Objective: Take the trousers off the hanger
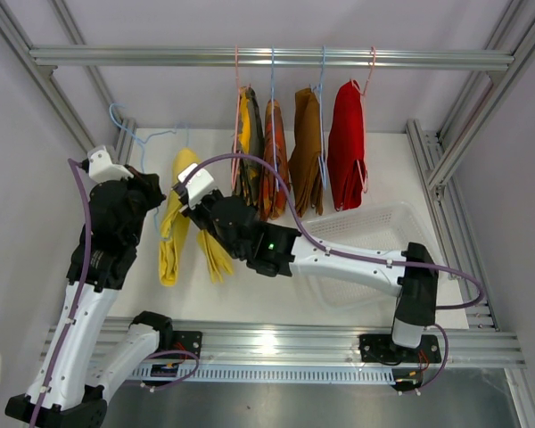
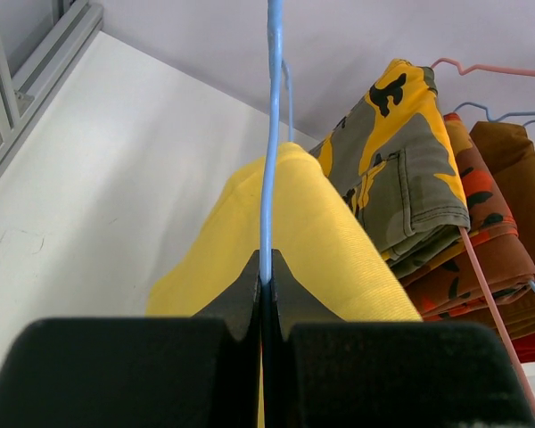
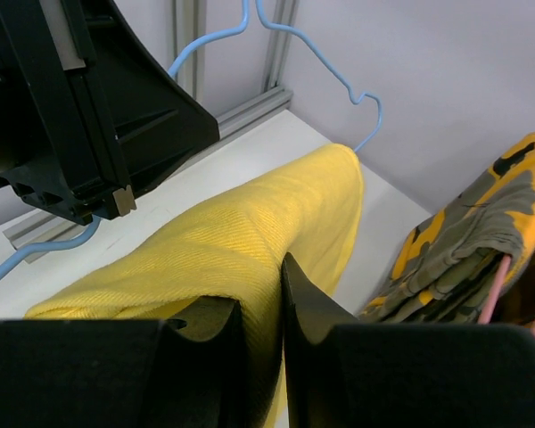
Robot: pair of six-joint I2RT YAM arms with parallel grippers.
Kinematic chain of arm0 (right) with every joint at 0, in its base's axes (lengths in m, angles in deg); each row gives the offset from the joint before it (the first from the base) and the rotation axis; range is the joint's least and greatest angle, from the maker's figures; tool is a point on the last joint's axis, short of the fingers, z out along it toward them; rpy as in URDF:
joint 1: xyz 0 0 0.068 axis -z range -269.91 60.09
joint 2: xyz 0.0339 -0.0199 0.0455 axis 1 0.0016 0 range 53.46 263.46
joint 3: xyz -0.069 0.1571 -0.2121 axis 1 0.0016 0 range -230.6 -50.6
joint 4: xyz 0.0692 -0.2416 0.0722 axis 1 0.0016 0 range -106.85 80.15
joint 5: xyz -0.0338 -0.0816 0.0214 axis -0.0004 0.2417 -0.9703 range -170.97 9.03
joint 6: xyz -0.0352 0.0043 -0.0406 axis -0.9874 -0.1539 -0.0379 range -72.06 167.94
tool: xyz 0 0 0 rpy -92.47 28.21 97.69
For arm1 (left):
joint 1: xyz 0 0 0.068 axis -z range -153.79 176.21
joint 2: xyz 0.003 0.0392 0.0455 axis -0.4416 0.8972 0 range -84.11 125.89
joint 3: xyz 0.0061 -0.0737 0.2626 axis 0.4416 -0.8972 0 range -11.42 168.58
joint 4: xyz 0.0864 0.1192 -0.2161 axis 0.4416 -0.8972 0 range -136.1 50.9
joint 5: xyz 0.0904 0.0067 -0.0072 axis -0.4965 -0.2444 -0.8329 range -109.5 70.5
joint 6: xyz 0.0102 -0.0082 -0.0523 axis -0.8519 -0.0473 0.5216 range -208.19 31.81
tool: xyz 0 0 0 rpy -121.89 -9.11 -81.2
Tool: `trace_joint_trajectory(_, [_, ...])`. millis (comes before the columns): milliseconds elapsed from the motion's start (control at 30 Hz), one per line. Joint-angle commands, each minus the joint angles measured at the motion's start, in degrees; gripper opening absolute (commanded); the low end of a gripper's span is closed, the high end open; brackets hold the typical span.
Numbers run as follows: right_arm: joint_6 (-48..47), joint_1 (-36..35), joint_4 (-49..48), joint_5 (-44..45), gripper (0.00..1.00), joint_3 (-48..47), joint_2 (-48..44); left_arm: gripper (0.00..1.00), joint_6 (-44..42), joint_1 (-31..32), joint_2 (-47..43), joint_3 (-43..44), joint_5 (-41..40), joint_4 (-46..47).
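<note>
yellow pair (image 1: 171, 234): off the rail (image 1: 267, 56), slung over a blue hanger (image 2: 269, 134) above the table (image 1: 383, 169), left of the camouflage pair (image 1: 250, 134).

the fold sits uppermost across the hanger. two halves drop from it and splay a little apart. the long axis runs fold to hems, and in the top view the hems point toward the table's near edge.

left gripper (image 2: 264, 278): closed tight on the hanger wire, close beside the fold.

right gripper (image 3: 281, 267): nearly closed, pinching a ridge of yellow cloth near the fold.

judged step: drawing the yellow pair off the hanger.

to do it well:
- left holds the hanger steady and level.
- right pulls across the wire, not along it, so one half rides up and over.
- the pull should be smooth, so the cloth neither slips from the pinch nor drags the hanger round.
- the pull should stay clear of the camouflage pair hanging near.
</note>
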Motion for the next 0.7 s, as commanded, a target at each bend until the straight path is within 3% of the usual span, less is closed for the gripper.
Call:
trace_joint_trajectory(0, [-2.7,0.2,-8.1,2.2,0.00,-5.1,-7.0,0.01,-2.4,-0.5,-0.3,0.1,-1.5,2.4])
trace_joint_trajectory(667, [-8.4,-0.3,-1.8,2.8,0.00,-19.0,-5.4,0.00,-2.8,-0.5,3.9,0.4,1.3,2.5])
